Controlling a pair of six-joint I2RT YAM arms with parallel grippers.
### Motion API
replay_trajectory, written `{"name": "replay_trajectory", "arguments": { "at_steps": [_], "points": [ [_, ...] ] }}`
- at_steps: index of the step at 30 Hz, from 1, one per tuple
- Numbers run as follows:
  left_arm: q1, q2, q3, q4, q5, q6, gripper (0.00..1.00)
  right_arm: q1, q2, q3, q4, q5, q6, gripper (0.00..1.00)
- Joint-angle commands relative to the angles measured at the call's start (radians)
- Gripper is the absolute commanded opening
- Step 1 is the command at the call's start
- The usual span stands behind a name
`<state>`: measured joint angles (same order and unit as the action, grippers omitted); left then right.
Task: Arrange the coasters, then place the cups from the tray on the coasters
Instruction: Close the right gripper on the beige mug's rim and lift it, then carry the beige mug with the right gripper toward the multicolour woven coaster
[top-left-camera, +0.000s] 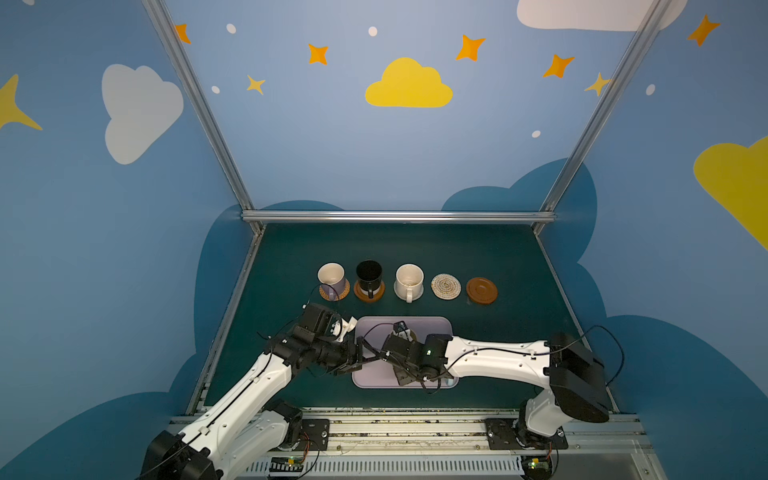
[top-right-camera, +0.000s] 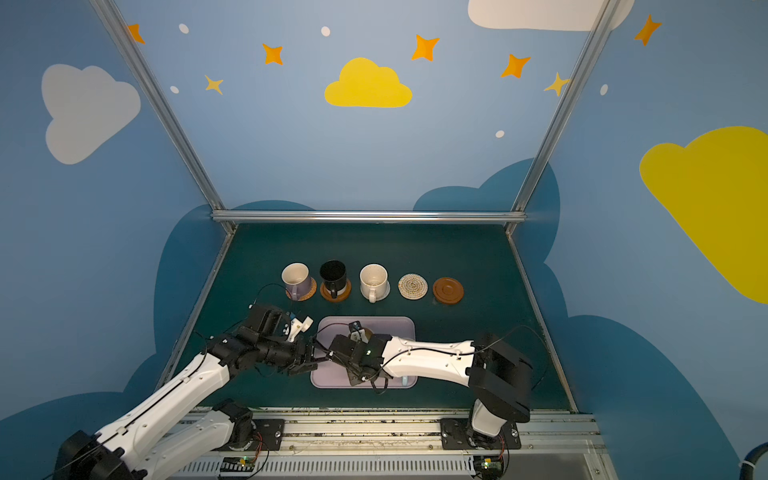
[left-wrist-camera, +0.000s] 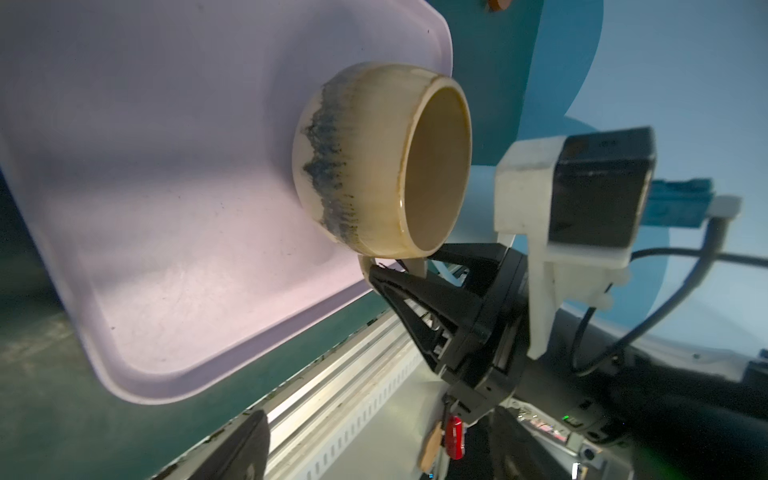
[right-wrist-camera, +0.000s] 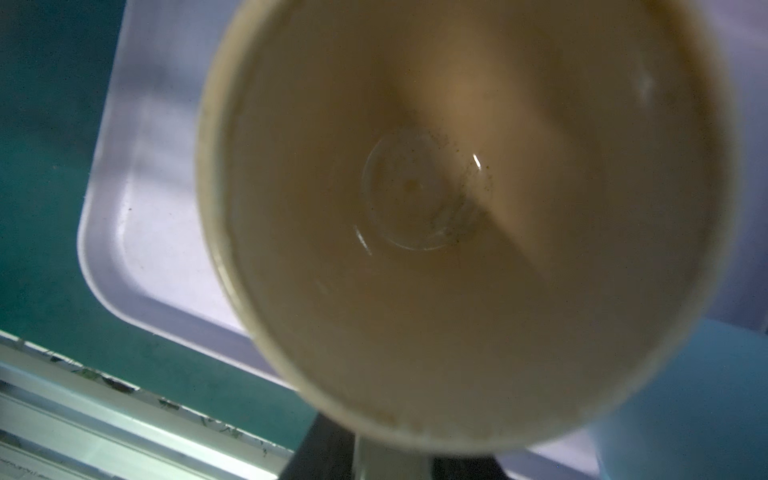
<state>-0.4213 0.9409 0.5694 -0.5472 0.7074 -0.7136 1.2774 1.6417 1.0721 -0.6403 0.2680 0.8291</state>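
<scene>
Dark green tabletop (top-left-camera: 415, 249), blue cloud-and-star walls (top-left-camera: 374, 145), aluminium frame (top-left-camera: 399, 216)

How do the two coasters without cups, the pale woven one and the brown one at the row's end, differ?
The woven coaster is pale and speckled with a coiled texture; the brown coaster is dark and smooth with a raised rim. The woven coaster lies beside the cream mug; the brown coaster ends the row on the right. Both are round, lie flat and bear no cup.
</scene>
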Motion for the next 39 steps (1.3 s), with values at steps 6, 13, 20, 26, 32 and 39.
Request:
{"name": "replay_trajectory", "arguments": {
  "at_steps": [6, 13, 20, 26, 32, 39],
  "points": [
    [-0.002, 0.013, -0.002, 0.004, -0.023, 0.009, 1.00, -0.010, 0.013, 0.020, 0.021, 0.005, -0.013, 0.15],
    [-0.001, 0.025, 0.007, -0.011, -0.039, 0.016, 1.00, -0.009, 0.009, 0.018, 0.022, 0.013, -0.013, 0.00],
    [-0.001, -0.003, 0.007, 0.014, -0.030, -0.002, 1.00, -0.010, -0.002, 0.048, 0.019, 0.033, -0.026, 0.00],
    [-0.002, -0.017, 0.001, 0.043, -0.023, -0.019, 1.00, -0.009, -0.028, 0.080, 0.004, 0.073, -0.047, 0.00],
    [-0.001, -0.027, 0.007, 0.053, -0.025, -0.028, 1.00, -0.011, -0.059, 0.073, 0.010, 0.107, -0.054, 0.00],
    [-0.001, -0.022, 0.006, 0.065, -0.026, -0.038, 1.00, -0.012, -0.060, 0.058, 0.024, 0.102, -0.056, 0.00]
  ]
}}
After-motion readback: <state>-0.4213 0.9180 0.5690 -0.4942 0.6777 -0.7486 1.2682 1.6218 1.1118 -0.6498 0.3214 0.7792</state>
